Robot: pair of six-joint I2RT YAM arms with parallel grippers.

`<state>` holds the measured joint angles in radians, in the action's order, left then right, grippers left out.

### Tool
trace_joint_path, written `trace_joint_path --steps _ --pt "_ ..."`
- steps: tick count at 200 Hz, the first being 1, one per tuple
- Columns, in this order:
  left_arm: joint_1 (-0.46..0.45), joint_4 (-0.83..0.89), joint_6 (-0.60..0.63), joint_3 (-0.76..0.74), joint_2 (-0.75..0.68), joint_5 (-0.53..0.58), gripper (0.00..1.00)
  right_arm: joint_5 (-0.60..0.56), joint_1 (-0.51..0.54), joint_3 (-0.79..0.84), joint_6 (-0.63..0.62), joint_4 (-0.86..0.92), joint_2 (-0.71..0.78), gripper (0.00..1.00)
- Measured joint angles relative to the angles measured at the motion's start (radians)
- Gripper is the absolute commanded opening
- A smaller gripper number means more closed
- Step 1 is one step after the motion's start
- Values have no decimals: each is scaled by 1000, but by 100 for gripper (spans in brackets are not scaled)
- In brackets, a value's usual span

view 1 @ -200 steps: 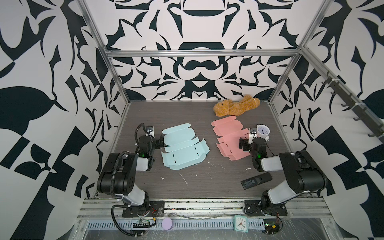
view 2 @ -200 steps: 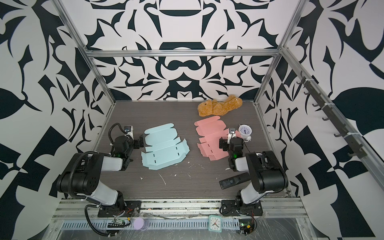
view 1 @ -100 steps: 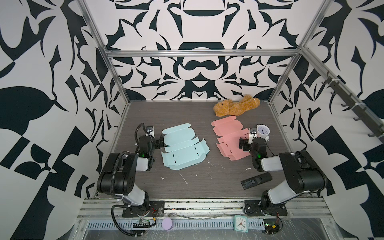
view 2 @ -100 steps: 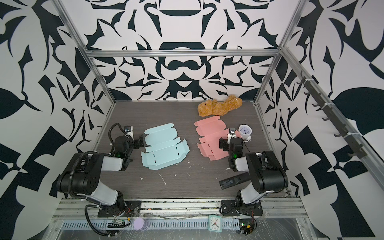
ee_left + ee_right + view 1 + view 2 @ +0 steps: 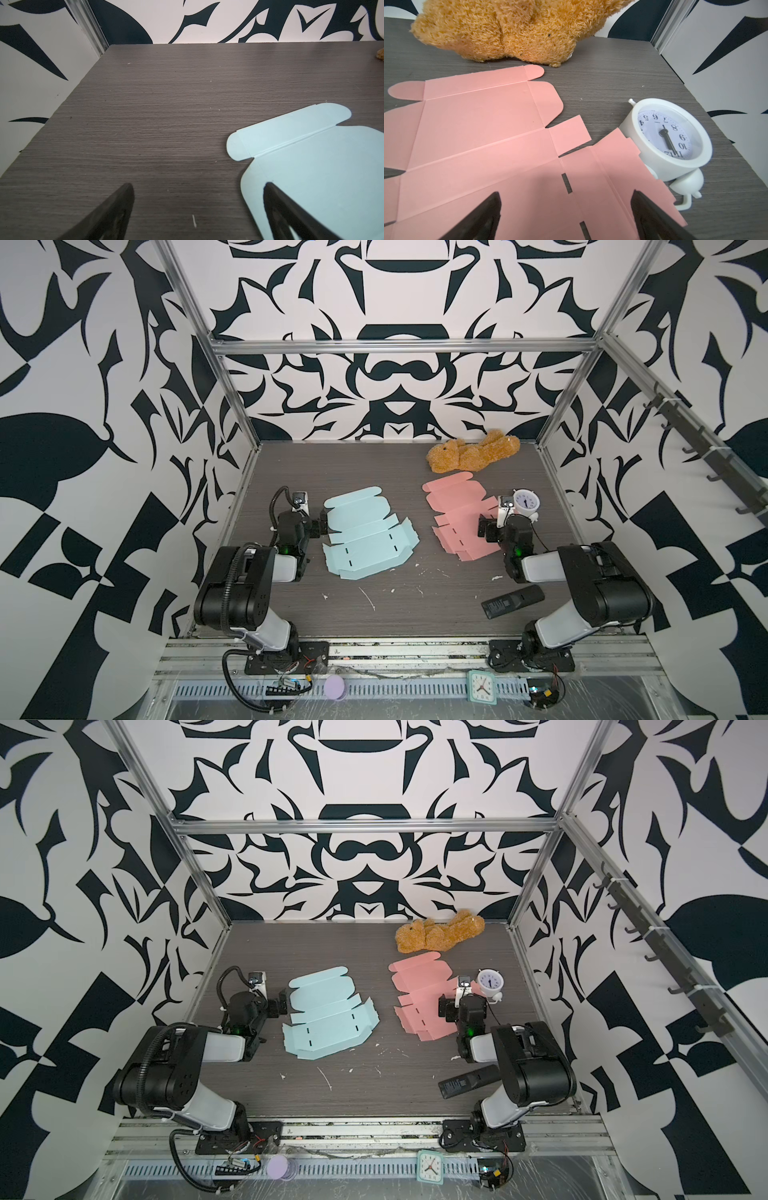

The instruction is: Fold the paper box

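- Two paper boxes lie unfolded and flat on the bench point(image 5: 374, 466): a blue box blank point(image 5: 368, 537) left of centre in both top views and a pink box blank point(image 5: 455, 522) right of centre, well apart from each other
- The left arm point(image 5: 291, 531) reaches to the blue box blank's left edge; the left jaws are spread wide and pinch nothing
- In the left wrist view one finger point(image 5: 112, 214) hangs over bare bench and the other finger point(image 5: 288, 216) over the blank's rounded side flap; whether it touches the paper cannot be told
- The right arm point(image 5: 509, 533) sits at the pink box blank's right side; the right jaws are spread wide and empty, both tips over the pink sheet, one on either side of a cut slot
- A white alarm clock point(image 5: 525, 502) rests just right of the pink sheet, and one pink flap touches its body
- A plush bear point(image 5: 473, 456) lies in the upper right of the bench by the back wall, just beyond the pink sheet's far tab
- A black remote point(image 5: 512, 602) lies at lower right, near the right arm
- White scraps point(image 5: 368, 598) dot the bench in front of the blanks
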<state>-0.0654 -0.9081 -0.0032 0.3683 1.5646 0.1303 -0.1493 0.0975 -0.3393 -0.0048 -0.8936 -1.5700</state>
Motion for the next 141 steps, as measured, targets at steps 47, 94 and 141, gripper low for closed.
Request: trace_joint_path --steps 47,94,141 --pt "0 0 0 0 0 0 99 -2 0 0 0 0 0 100" --pt "0 -31 0 -16 0 0 99 -27 0 0 2 -3 0 100" --pt "0 -25 0 -21 -32 0 99 -52 0 0 5 39 57 99"
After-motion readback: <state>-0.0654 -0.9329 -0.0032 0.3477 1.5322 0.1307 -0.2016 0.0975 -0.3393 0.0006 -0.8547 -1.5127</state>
